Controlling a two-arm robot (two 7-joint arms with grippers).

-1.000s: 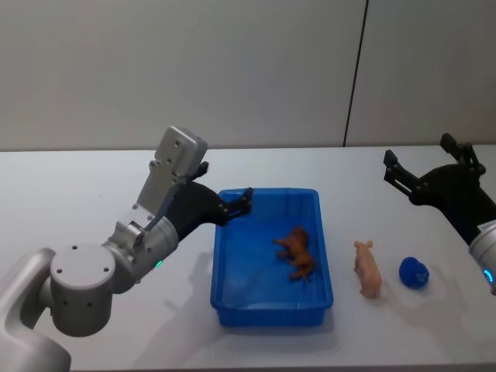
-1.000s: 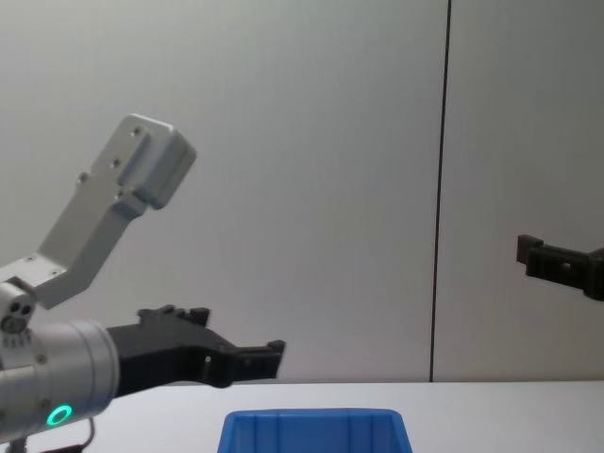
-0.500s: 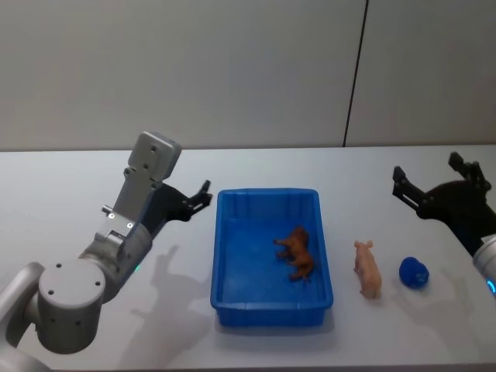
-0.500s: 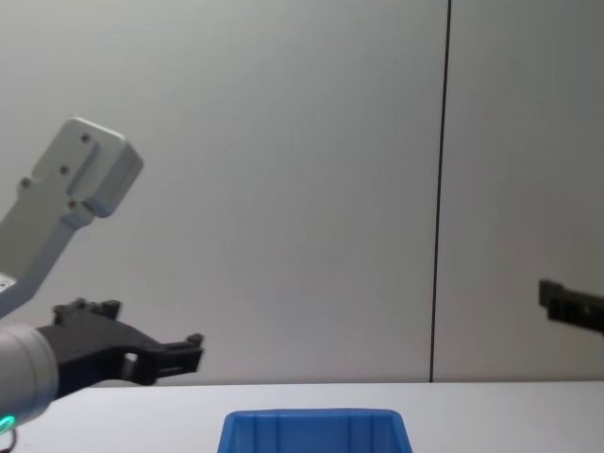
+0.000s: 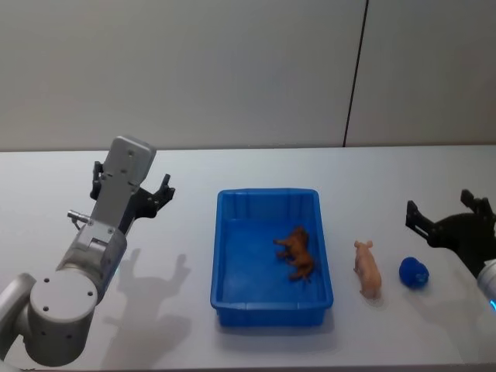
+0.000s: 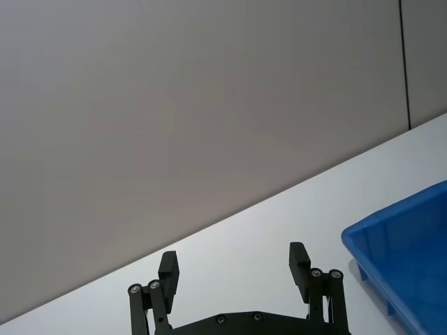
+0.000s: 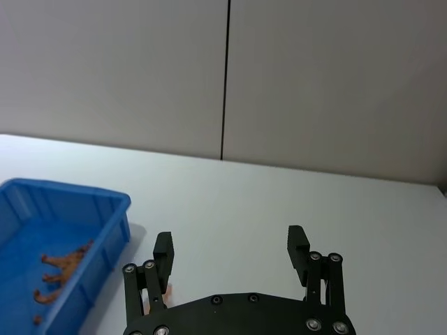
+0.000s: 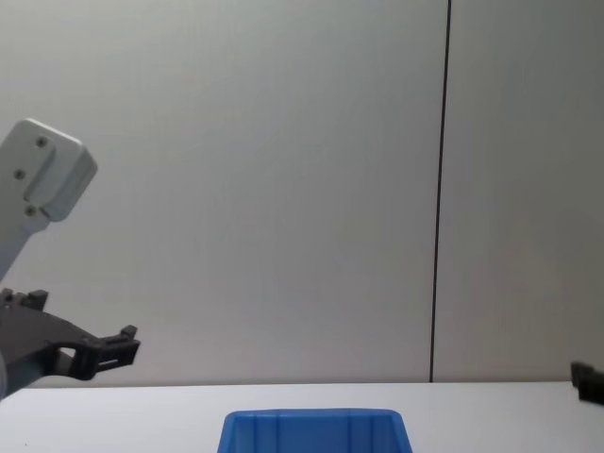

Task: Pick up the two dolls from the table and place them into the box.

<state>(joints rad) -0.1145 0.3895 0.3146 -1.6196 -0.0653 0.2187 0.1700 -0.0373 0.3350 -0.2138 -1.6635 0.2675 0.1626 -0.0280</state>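
Grippers first: your left gripper (image 5: 132, 186) hung above the table (image 5: 232, 167), well to the left of the box (image 5: 267, 191), its fingers spread wide and nothing between them; the left wrist view told you the same, with the left gripper (image 6: 234, 258) gaping over bare white tabletop and a corner of the box (image 6: 398, 220) showing to one side; the chest view caught that gripper coming in at the left edge, higher than the far rim of the box (image 8: 316, 416); over on the other side, your right gripper (image 5: 439, 203) was just as wide open and just as empty, hovering near the blue doll (image 5: 414, 273) on the side toward the back of the table, clear of it and not touching; the blue doll sat on the table to the right of the box; a pink pig figure (image 5: 368, 268) lay between that doll and the box, just beside the box wall and apart from both; the brown doll (image 5: 297, 253) lay inside the box, on its floor toward the right wall; the right wrist view showed you the right gripper (image 7: 230, 239) with its fingers parted, and beyond it the box (image 7: 70, 188) with the brown doll (image 7: 59, 269) in it; a grey wall (image 5: 194, 70) with one dark vertical seam stood behind the table
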